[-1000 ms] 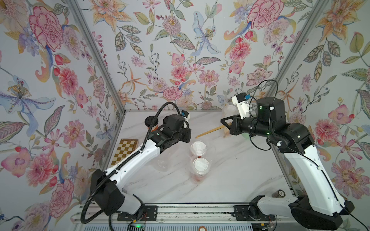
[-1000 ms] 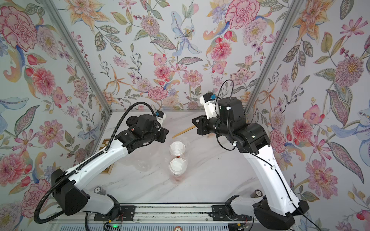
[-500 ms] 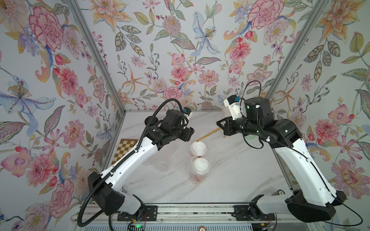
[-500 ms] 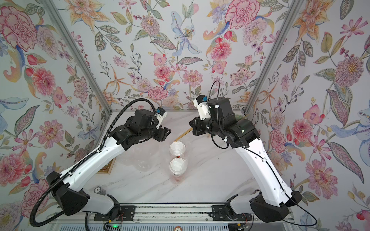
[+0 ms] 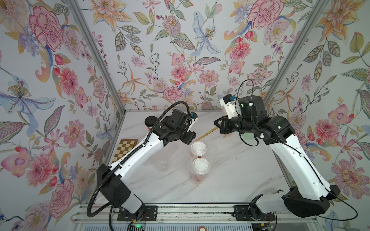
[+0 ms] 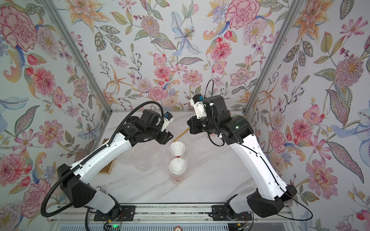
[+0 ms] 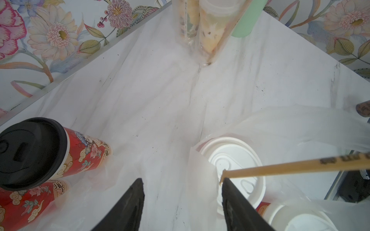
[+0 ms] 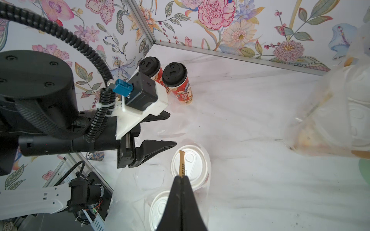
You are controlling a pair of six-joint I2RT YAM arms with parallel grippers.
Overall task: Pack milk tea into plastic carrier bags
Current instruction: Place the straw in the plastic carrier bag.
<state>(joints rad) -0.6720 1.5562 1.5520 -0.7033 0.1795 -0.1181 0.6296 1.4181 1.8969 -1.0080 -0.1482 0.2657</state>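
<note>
Two white-lidded cups [image 5: 198,148], red-orange down the sides with flat lids, stand side by side inside a crinkly clear carrier bag [image 7: 200,172]. Above that bag the right gripper [image 8: 181,177] is pinched tight on a printed brown stick [image 8: 181,164], whose tip is over the farther lid. The left gripper [image 7: 182,180] hangs at the bag's rim, jaws parted, clasping nothing. Two red-printed black-lidded cups [image 8: 174,75] stand well apart from the bag. A second bag [image 7: 202,30] of cream cups stands beyond it, beside a mint-green cup [image 7: 248,20].
</note>
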